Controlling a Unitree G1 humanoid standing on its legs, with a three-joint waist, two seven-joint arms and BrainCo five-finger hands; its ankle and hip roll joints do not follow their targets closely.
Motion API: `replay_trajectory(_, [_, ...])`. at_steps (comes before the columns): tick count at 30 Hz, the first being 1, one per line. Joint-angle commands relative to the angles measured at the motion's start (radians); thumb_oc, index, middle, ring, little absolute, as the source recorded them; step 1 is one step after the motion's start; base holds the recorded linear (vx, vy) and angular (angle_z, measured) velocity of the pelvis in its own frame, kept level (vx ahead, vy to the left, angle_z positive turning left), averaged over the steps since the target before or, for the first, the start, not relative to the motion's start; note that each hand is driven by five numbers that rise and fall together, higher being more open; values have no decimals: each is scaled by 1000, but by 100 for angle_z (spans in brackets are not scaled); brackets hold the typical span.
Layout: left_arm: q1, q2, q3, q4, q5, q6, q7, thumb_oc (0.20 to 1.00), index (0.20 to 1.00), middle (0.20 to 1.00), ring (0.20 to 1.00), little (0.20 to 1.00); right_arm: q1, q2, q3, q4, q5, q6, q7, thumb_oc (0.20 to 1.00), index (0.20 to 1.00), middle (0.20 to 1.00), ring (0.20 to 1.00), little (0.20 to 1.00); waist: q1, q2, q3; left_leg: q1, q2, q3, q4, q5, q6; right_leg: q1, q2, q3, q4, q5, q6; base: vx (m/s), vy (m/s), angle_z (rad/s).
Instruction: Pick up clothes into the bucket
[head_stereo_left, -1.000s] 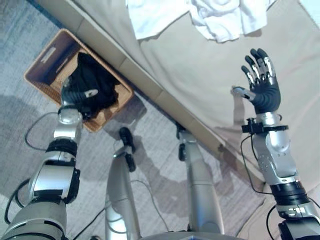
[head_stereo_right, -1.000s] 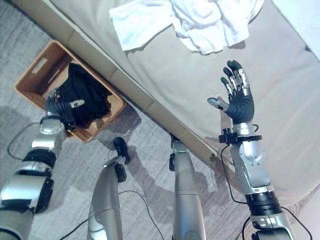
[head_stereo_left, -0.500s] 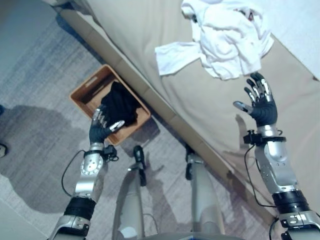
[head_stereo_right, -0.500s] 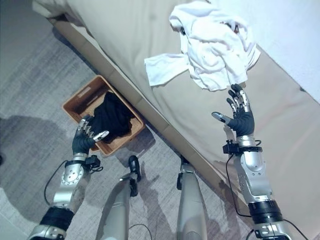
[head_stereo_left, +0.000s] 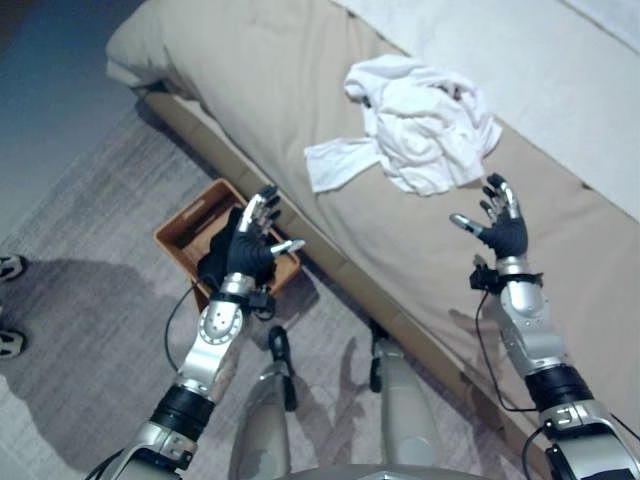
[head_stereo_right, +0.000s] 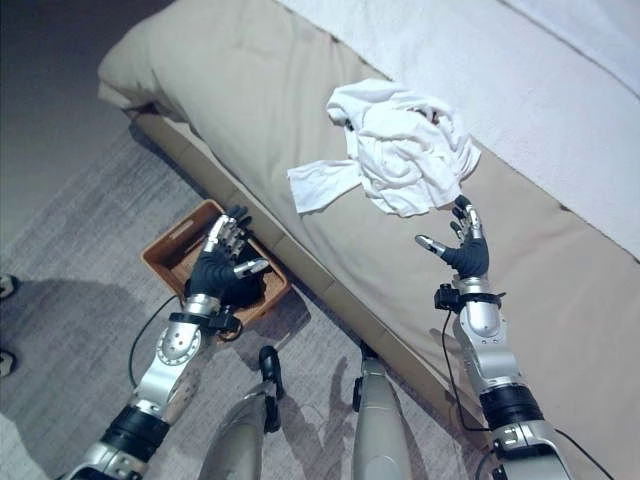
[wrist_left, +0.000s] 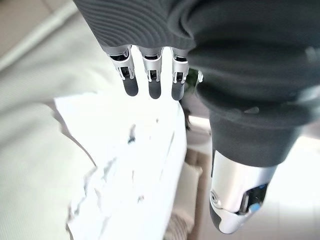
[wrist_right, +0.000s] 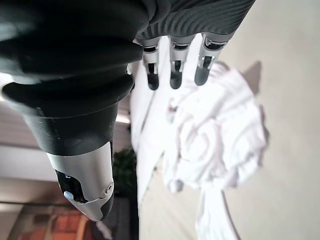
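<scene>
A crumpled heap of white clothes (head_stereo_left: 420, 138) lies on the beige bed (head_stereo_left: 250, 80). On the floor beside the bed stands a brown wicker basket (head_stereo_left: 185, 230) with a black garment (head_stereo_left: 212, 268) inside. My left hand (head_stereo_left: 252, 250) is raised in front of the basket, open and holding nothing. My right hand (head_stereo_left: 503, 228) hovers over the bed just right of the white heap, open and holding nothing. Past my right fingers (wrist_right: 172, 70) the white heap (wrist_right: 220, 140) shows close by.
The bed's padded frame edge (head_stereo_left: 330, 265) runs diagonally between floor and mattress. A white cover (head_stereo_left: 560, 90) lies over the far side of the bed. A person's shoes (head_stereo_left: 8, 300) stand on the grey carpet at the far left.
The camera has tilted up and back, showing more of the bed. My left hand has lifted away from the basket. My right hand stays open beside the white heap.
</scene>
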Motion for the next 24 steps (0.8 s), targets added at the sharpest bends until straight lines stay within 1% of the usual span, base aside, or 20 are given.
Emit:
replay_trajectory(1, [23, 5, -17, -7, 53, -61, 8, 1000, 1000, 1000, 1000, 1000, -54, 7, 29, 19, -67, -28, -65, 1000, 1000, 1000, 1000, 1000, -19, -4, -77, 0, -1, -86, -67, 71, -24, 43, 11, -20, -66, 98, 49, 78, -25, -9])
replay_trajectory(2, [36, 1, -21, 2, 53, -61, 12, 1000, 1000, 1000, 1000, 1000, -60, 15, 40, 37, -101, -19, -84, 1000, 1000, 1000, 1000, 1000, -16, -5, -79, 26, 4, -80, -69, 64, -22, 64, 16, -15, -69, 94, 50, 157, -42, -21])
replay_trajectory(3, [60, -2, -23, 21, 44, -59, 22, 1000, 1000, 1000, 1000, 1000, -81, 25, 75, 91, -182, 12, -115, 1000, 1000, 1000, 1000, 1000, -10, -5, -84, 63, 13, -70, -63, 51, -18, 93, 21, -4, -63, 87, 51, 121, -28, -25])
replay_trajectory(4, [61, -2, -22, 20, 44, -59, 22, 1000, 1000, 1000, 1000, 1000, -82, 26, 76, 92, -183, 12, -117, 1000, 1000, 1000, 1000, 1000, -10, -5, -81, 67, 14, -69, -63, 50, -18, 96, 22, -3, -63, 87, 51, 114, -34, -25])
replay_trajectory(5, [80, 2, -18, 30, 39, -60, 22, 1000, 1000, 1000, 1000, 1000, -103, 21, 105, 117, -256, 41, -133, 1000, 1000, 1000, 1000, 1000, -6, -7, -79, 88, 18, -60, -56, 39, -17, 111, 28, 4, -57, 82, 53, 57, -23, -27])
replay_trajectory(7, [115, 15, -16, 39, 49, -63, 32, 1000, 1000, 1000, 1000, 1000, -154, 18, 154, 172, -346, 72, -161, 1000, 1000, 1000, 1000, 1000, 5, -4, -64, 121, 32, -46, -30, 17, -14, 129, 41, 21, -35, 63, 51, 59, -16, -30])
replay_trajectory(8, [115, 15, -16, 39, 49, -63, 32, 1000, 1000, 1000, 1000, 1000, -156, 19, 155, 173, -346, 72, -162, 1000, 1000, 1000, 1000, 1000, 6, -4, -62, 123, 33, -44, -28, 16, -14, 130, 42, 22, -34, 63, 50, 31, -11, -27])
replay_trajectory(10, [136, 21, -20, 69, 58, -62, 44, 1000, 1000, 1000, 1000, 1000, -218, 15, 182, 210, -406, 90, -189, 1000, 1000, 1000, 1000, 1000, 13, -1, -44, 125, 40, -33, 10, -2, -8, 124, 54, 43, -10, 53, 47, 6, -24, -22])
replay_trajectory(11, [134, 20, -20, 69, 59, -63, 44, 1000, 1000, 1000, 1000, 1000, -220, 15, 183, 211, -406, 90, -189, 1000, 1000, 1000, 1000, 1000, 13, -1, -43, 124, 41, -33, 13, -4, -9, 122, 54, 44, -8, 52, 47, -30, -23, -15])
replay_trajectory(14, [136, 35, -32, 91, 86, -62, 70, 1000, 1000, 1000, 1000, 1000, -293, -7, 188, 253, -446, 107, -244, 1000, 1000, 1000, 1000, 1000, 21, 8, -12, 81, 44, -33, 66, -15, -2, 76, 63, 49, 28, 45, 39, -91, -22, -12])
replay_trajectory(15, [134, 40, -34, 87, 92, -58, 86, 1000, 1000, 1000, 1000, 1000, -325, -21, 180, 254, -456, 112, -275, 1000, 1000, 1000, 1000, 1000, 22, 14, 4, 33, 43, -39, 94, -19, 2, 36, 66, 51, 48, 42, 34, -94, -18, -10])
replay_trajectory(16, [133, 40, -34, 87, 92, -58, 86, 1000, 1000, 1000, 1000, 1000, -326, -21, 180, 255, -456, 112, -276, 1000, 1000, 1000, 1000, 1000, 21, 15, 2, 28, 43, -40, 97, -20, 2, 31, 66, 50, 50, 41, 34, -81, -27, -6])
replay_trajectory(20, [126, 56, -42, 53, 112, -59, 122, 1000, 1000, 1000, 1000, 1000, -388, -52, 168, 267, -489, 127, -349, 1000, 1000, 1000, 1000, 1000, 26, 33, 30, -73, 29, -62, 139, -20, 7, -56, 55, 35, 100, 35, 27, -92, -19, 5])
replay_trajectory(23, [115, 72, -34, 18, 120, -64, 142, 1000, 1000, 1000, 1000, 1000, -451, -108, 177, 290, -513, 138, -385, 1000, 1000, 1000, 1000, 1000, 31, 49, 50, -160, 23, -72, 162, -17, 4, -131, 42, 28, 129, 35, 28, -137, -22, 18])
replay_trajectory(24, [103, 85, -35, -7, 134, -68, 162, 1000, 1000, 1000, 1000, 1000, -515, -132, 184, 316, -501, 147, -399, 1000, 1000, 1000, 1000, 1000, 35, 50, 62, -205, 17, -75, 158, 3, 2, -172, 35, 25, 128, 50, 28, -106, -35, 17])
